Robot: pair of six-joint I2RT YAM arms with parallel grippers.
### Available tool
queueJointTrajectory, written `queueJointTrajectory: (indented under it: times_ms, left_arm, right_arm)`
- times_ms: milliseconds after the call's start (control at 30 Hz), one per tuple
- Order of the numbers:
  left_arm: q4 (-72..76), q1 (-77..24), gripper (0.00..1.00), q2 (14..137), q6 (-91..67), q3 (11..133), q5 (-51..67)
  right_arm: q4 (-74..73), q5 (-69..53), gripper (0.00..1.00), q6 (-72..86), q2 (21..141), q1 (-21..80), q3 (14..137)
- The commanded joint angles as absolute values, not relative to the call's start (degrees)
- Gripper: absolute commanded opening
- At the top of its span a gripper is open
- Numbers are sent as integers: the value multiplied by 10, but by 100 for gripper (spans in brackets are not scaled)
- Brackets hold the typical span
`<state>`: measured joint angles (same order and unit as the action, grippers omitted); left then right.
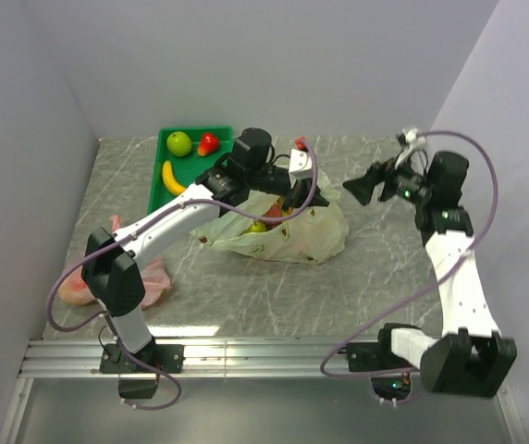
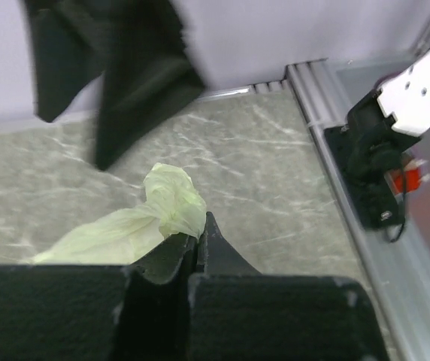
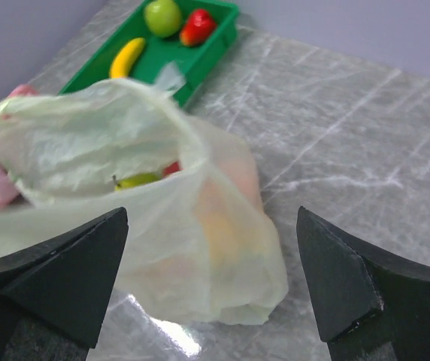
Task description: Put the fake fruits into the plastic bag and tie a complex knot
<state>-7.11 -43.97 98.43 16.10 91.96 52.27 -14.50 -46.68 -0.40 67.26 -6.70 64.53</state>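
Note:
The pale green plastic bag (image 1: 288,233) lies mid-table with fake fruits inside; a green apple (image 3: 136,180) and something red show through its mouth. My left gripper (image 1: 294,197) is shut on a bunched handle of the bag (image 2: 162,207) and holds it up. My right gripper (image 1: 364,185) is open and empty, just right of the bag and apart from it; in the right wrist view (image 3: 211,278) the bag (image 3: 200,248) sits between and beyond its fingers. A green apple (image 1: 179,142), a small red fruit (image 1: 208,143) and a banana (image 1: 171,178) lie in the tray.
The green tray (image 1: 158,199) stands at the back left. A pink plastic bag (image 1: 89,282) lies at the left by my left arm's elbow. Grey walls close the left, back and right. A metal rail (image 1: 264,356) runs along the near edge.

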Motion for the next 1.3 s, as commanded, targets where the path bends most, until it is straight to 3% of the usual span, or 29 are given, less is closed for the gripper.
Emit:
queueJointTrajectory:
  times_ms: [0,133,233,800,833,933,967,1033,1067,1133,1200,1267]
  left_arm:
    - [-17,-428,0,1003,65,956,552]
    - [-18,-420,0,1025,19,988,549]
    - [-7,-420,1,1041,-24,1010,548]
    - [108,-421,0,1076,-117,1032,556]
    - [119,-421,1,1076,-123,1029,555]
    - [156,-421,0,1071,-141,1020,530]
    - [165,-421,1,1067,-147,1012,522]
    - [182,-420,1,1054,-159,1003,498]
    - [182,-420,3,1049,-158,998,496]
    - [165,-420,27,1032,-150,996,484]
    - [133,-417,47,1008,-128,998,476]
    - [93,-398,60,985,-113,984,461]
  right_arm:
    - [-35,-560,100,-28,593,-73,554]
    - [126,-570,100,-5,538,-62,454]
    - [168,-551,100,-1,543,-32,436]
    - [262,-502,97,-12,620,133,425]
    - [275,-498,95,-3,624,134,421]
    - [259,-487,72,15,646,137,429]
    - [253,-484,58,16,649,137,432]
    - [237,-483,45,10,649,137,431]
    - [231,-483,29,8,647,136,426]
    - [215,-476,2,7,640,135,424]
    - [198,-468,0,11,635,129,428]
    - [171,-473,0,19,630,108,439]
